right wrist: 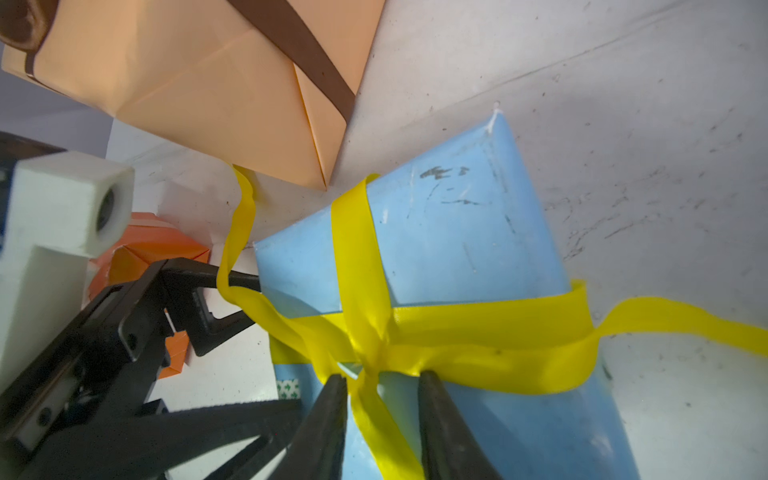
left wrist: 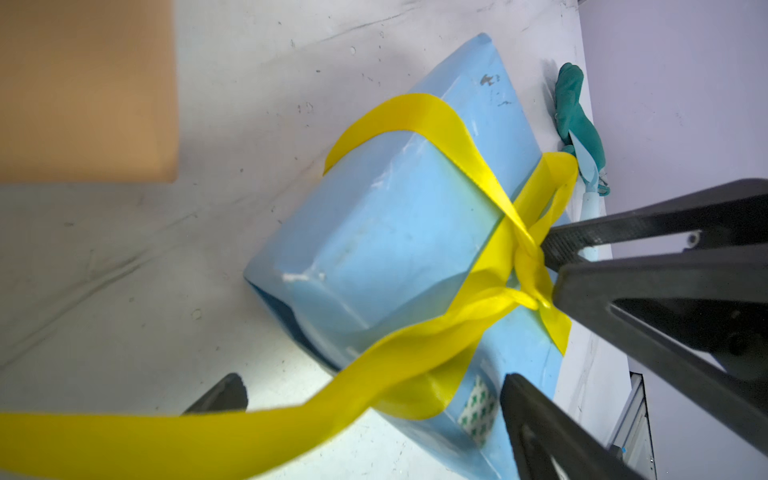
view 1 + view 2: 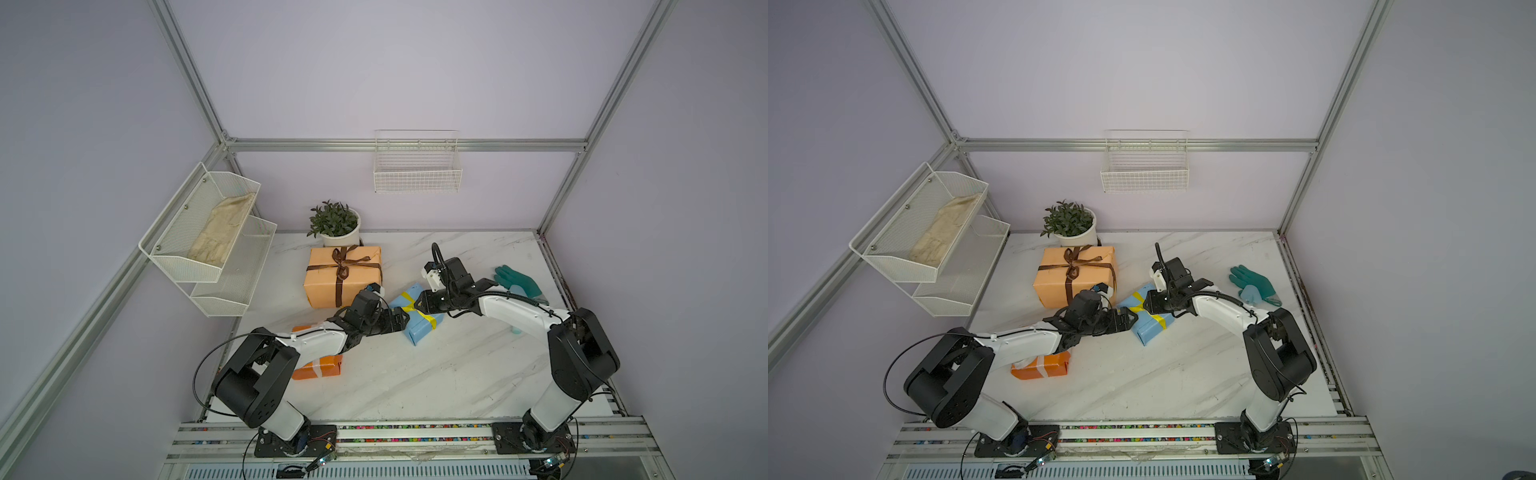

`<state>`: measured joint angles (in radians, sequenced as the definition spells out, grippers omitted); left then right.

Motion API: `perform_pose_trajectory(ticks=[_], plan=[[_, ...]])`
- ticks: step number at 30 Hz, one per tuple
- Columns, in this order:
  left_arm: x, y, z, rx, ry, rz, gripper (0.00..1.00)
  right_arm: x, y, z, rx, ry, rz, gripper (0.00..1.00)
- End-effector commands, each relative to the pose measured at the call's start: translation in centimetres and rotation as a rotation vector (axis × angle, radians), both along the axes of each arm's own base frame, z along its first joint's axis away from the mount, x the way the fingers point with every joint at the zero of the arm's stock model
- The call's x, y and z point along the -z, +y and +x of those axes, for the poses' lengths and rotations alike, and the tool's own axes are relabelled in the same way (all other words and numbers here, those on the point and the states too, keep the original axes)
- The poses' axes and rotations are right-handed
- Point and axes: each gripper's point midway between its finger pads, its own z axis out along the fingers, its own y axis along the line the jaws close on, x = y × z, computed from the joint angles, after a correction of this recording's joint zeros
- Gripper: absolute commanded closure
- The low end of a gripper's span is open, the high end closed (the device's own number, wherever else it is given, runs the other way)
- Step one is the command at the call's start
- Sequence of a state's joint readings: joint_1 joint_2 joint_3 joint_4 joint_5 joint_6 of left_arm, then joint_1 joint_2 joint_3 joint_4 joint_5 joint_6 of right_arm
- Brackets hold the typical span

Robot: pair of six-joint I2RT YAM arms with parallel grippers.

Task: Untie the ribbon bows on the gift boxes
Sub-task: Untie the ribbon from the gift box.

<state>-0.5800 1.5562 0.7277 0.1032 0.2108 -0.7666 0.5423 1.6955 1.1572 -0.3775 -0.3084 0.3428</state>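
Note:
The small light blue gift box (image 3: 420, 328) lies mid-table with a bright yellow ribbon (image 1: 357, 249) crossed and knotted on it. My right gripper (image 1: 384, 409) sits at the knot. Its jaws are narrowed around a ribbon strand, with a gap still showing beside it. My left gripper (image 2: 374, 399) is open at the box's near-left end, and a loose yellow tail runs between its fingers. The large peach gift box (image 3: 324, 286) with a tied dark brown bow (image 3: 344, 266) stands behind. The bright orange gift box (image 3: 320, 368), banded in white ribbon (image 3: 1040, 365), lies partly under my left arm.
A potted plant (image 3: 336, 226) stands behind the peach box at the back wall. A teal glove (image 3: 519, 282) lies at the right, by my right arm. A white mesh shelf rack (image 3: 208, 237) hangs on the left wall and a wire basket (image 3: 417, 170) on the back wall.

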Motion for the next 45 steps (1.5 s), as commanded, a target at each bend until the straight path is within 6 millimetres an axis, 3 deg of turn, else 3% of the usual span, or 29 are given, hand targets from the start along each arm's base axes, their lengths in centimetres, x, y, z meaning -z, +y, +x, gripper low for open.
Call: perform_pose_trajectory(ticks=[1,6,10,15,17,19,20,25,38,45], plan=[[-1.7,-0.5,1.7,-0.025,-0.048,-0.013,0.04,-0.1,0.5,-0.3,-0.023,-0.008,0.014,0.69],[-1.2,-0.3,1.6,-0.038,-0.031,0.005,0.04,0.1,0.4,-0.8,-0.020,0.008,0.015,0.77],[-0.9,-0.2,1.6,-0.042,-0.021,0.007,0.04,0.3,0.6,-1.3,-0.025,0.018,0.017,0.66],[-0.9,-0.3,1.6,-0.038,-0.016,0.008,0.04,0.7,0.7,-1.3,-0.022,0.030,0.012,0.67],[-0.7,-0.2,1.5,-0.039,-0.013,0.013,0.04,0.6,0.8,-1.4,-0.023,0.029,0.012,0.76],[-0.7,-0.2,1.5,-0.041,-0.012,0.014,0.04,0.6,0.6,-1.4,-0.014,0.034,-0.005,0.96],[-0.7,-0.1,1.5,-0.042,-0.013,0.015,0.04,0.4,0.5,-1.5,-0.011,0.032,-0.010,1.00],[-0.7,-0.1,1.6,-0.047,-0.014,0.019,0.04,-1.1,-0.6,-2.4,0.027,0.022,-0.002,1.00],[-0.4,-0.6,2.0,-0.036,-0.004,0.016,0.04,-0.6,-6.3,-9.3,0.184,0.149,-0.052,1.00],[-0.5,-0.6,2.0,-0.038,-0.005,0.013,0.04,3.1,-11.7,-12.4,0.404,0.230,-0.198,1.00]])
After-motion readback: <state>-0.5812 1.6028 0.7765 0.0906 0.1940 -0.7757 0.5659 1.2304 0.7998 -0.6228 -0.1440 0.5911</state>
